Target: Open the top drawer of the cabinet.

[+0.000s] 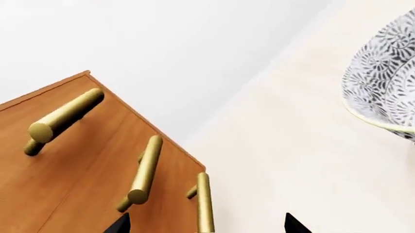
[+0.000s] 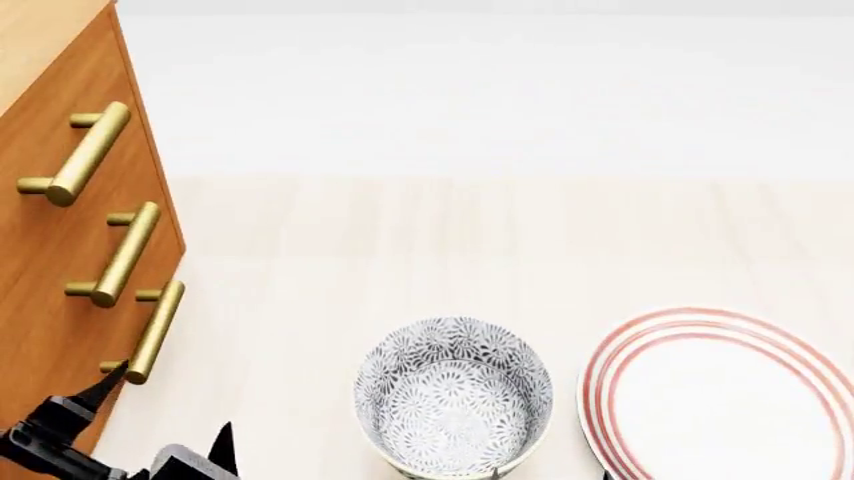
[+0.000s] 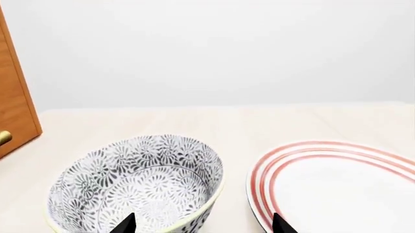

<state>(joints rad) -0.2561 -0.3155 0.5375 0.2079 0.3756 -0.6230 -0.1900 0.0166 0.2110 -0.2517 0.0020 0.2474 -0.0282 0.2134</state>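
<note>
The orange-brown cabinet (image 2: 34, 260) stands at the left, its three drawer fronts flush. The top drawer (image 2: 47, 105) carries the highest brass handle (image 2: 78, 155); in the left wrist view that handle (image 1: 65, 116) is the nearest of the three. My left gripper (image 2: 167, 410) is open and low, beside the lowest handle (image 2: 150, 335). In the left wrist view the lowest handle (image 1: 204, 204) sits between the two dark fingertips of the left gripper (image 1: 207, 225), with wide gaps on both sides. My right gripper (image 3: 204, 224) is open, holding nothing, above the gap between bowl and plate.
A grey floral-patterned bowl (image 2: 454, 395) stands on the pale tabletop (image 2: 441, 230) near the front, right of the cabinet. A white plate with red rings (image 2: 727, 395) lies to its right. A white wall (image 2: 481, 70) runs behind the table.
</note>
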